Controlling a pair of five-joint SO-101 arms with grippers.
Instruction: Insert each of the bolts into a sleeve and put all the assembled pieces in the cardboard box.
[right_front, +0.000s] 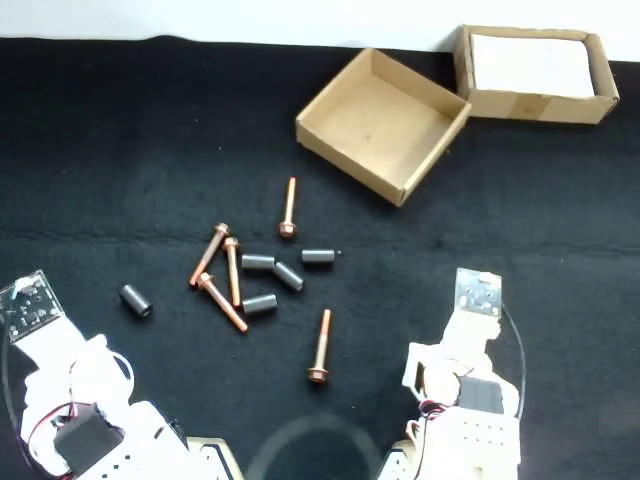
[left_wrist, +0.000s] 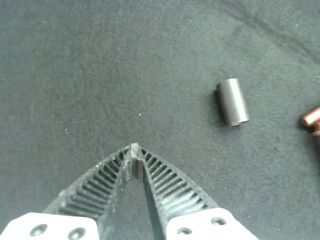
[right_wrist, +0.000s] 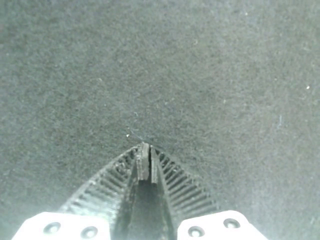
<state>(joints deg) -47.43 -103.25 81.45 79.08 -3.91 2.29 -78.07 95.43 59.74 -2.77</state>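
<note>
Several copper bolts (right_front: 222, 302) and short grey sleeves (right_front: 257, 262) lie scattered on the black cloth in the middle of the table. One bolt (right_front: 320, 346) lies apart toward the front, another (right_front: 289, 208) toward the open cardboard box (right_front: 335, 140). A lone sleeve (right_front: 135, 300) lies at the left, and the left wrist view has this sleeve (left_wrist: 232, 101) ahead of my left gripper (left_wrist: 134, 150), beside a bolt end (left_wrist: 312, 118). The left gripper is shut and holds nothing. My right gripper (right_wrist: 144, 148) is shut too, over bare cloth. Both arms sit at the front edge.
A second cardboard box (right_front: 535, 100) with a white sheet inside stands at the back right, next to the open one. The left arm (right_front: 70, 390) and right arm (right_front: 465, 380) flank the front of the table. Black cloth (right_front: 120, 150) covers the surface.
</note>
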